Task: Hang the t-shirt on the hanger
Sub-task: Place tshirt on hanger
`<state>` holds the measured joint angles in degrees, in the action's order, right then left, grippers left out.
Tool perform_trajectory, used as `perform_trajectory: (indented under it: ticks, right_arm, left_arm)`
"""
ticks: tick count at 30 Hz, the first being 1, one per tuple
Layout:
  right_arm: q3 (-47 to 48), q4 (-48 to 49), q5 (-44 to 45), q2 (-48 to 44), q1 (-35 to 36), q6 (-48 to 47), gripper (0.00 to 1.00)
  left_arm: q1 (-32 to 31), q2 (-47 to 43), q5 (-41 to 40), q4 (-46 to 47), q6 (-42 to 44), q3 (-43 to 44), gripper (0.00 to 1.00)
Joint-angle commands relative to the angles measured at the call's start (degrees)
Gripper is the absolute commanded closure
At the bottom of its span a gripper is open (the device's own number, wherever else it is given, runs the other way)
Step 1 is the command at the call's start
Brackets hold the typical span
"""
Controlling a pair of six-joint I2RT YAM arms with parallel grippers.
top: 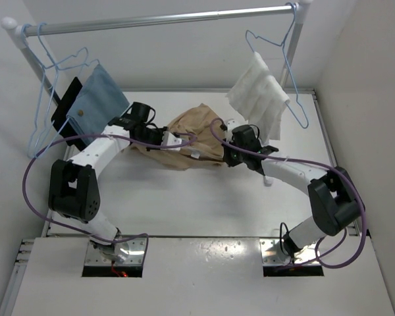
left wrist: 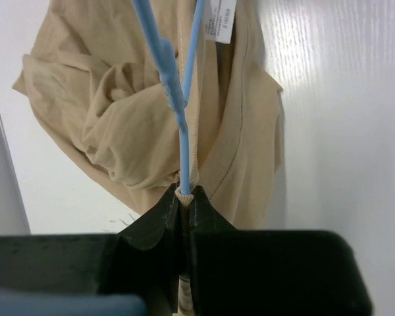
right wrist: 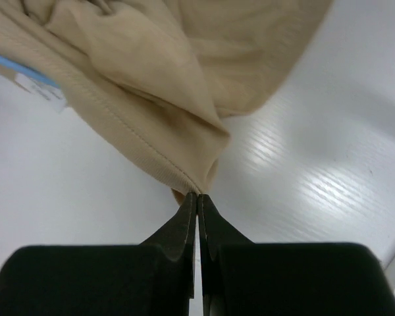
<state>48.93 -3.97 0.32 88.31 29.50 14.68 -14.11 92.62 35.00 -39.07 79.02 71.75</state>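
The tan t-shirt is bunched between my two grippers, held above the middle of the table. My left gripper is shut on its ribbed collar together with the light-blue hanger wire. In the left wrist view the hanger runs up from the shut gripper across the t-shirt. My right gripper is shut on a ribbed edge of the t-shirt, as the right wrist view of the gripper shows. A bit of the hanger shows there beside a white label. Most of the hanger is hidden in the cloth.
A metal rail spans the back. On it hang a bare blue wire hanger, a blue cloth on the left and a white towel on another blue hanger on the right. Walls stand close on both sides.
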Motion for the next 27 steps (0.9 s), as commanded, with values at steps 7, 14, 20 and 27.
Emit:
perform_trajectory:
  ticks: [7,14,20,27]
  right_arm:
    - [6.9,2.0,-9.8,-3.4,1.3,-0.5,1.00]
    - [11.0,3.4,-12.6,-3.9,3.1,0.6,1.00]
    - [12.9,1.4,-13.1,-8.2,4.2,-1.4,1.00]
    - [13.5,1.4,-13.2,-13.1,5.4,-1.4,1.00]
  left_arm:
    - [-3.1,-2.6,3.8,5.1,-10.5,2.0,1.00]
    - [-4.6,-2.1,12.4,-1.6,-11.8,5.9,1.00]
    - [-5.2,-1.6,15.7,-5.3,-9.4,7.8,1.00]
    - [-5.2,-1.0,18.5,-5.3,-11.7,9.2,1.00]
